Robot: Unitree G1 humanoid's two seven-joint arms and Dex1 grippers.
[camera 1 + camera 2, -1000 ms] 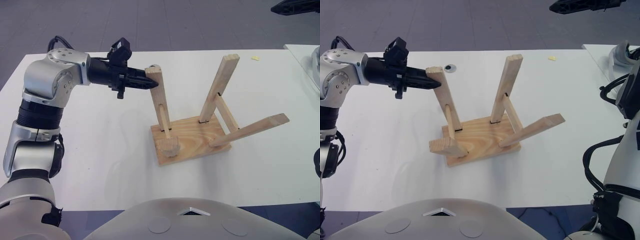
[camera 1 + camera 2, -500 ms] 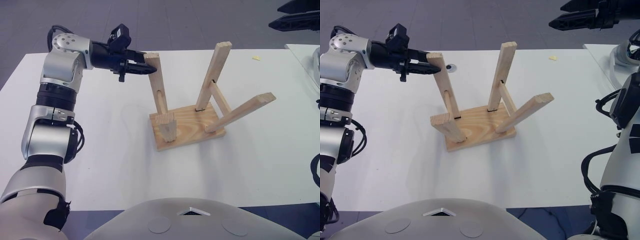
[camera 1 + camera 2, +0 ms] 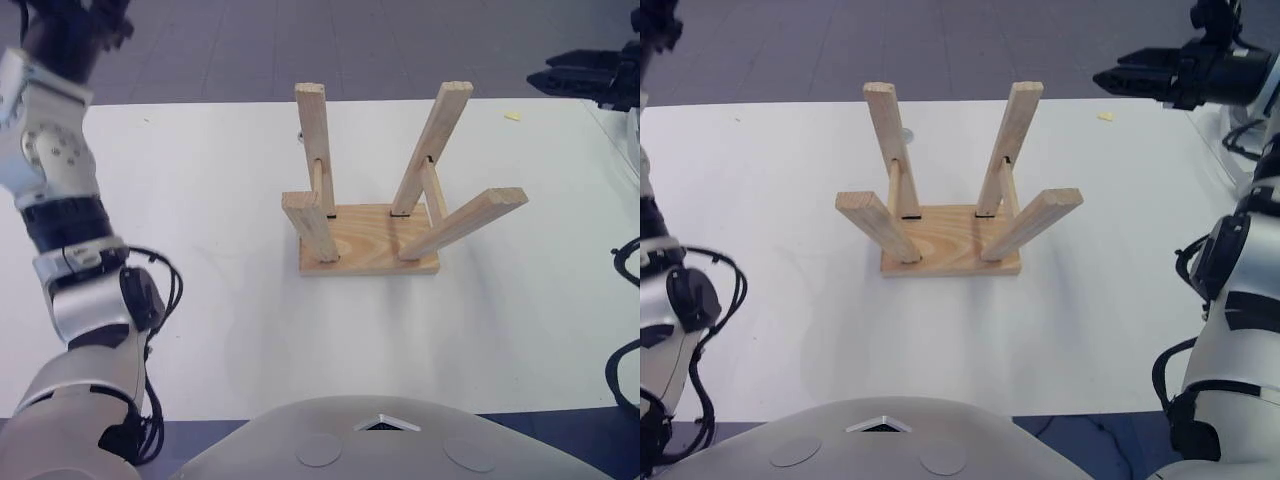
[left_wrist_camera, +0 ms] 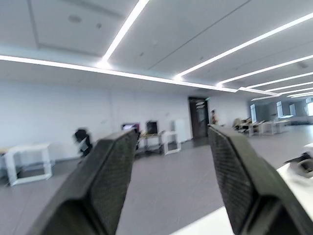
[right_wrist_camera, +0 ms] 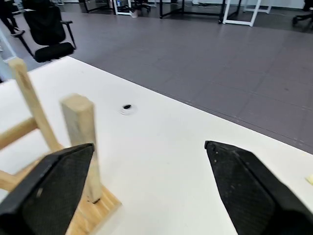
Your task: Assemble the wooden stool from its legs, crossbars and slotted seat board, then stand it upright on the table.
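No writing, label or number can be read on the wooden stool (image 3: pixel 365 250) or the white bench (image 3: pixel 200 280). A lit sign (image 4: pixel 206 98) above the far doorway (image 4: pixel 198 120) is too small to read.

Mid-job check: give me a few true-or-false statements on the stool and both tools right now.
1. The stool rests on its seat board, legs up. True.
2. The left tool grips a leg. False: it is open and holds nothing.
3. The right tool is open. True.
4. One leg lies loose on the table. False: all four rise from the seat board.
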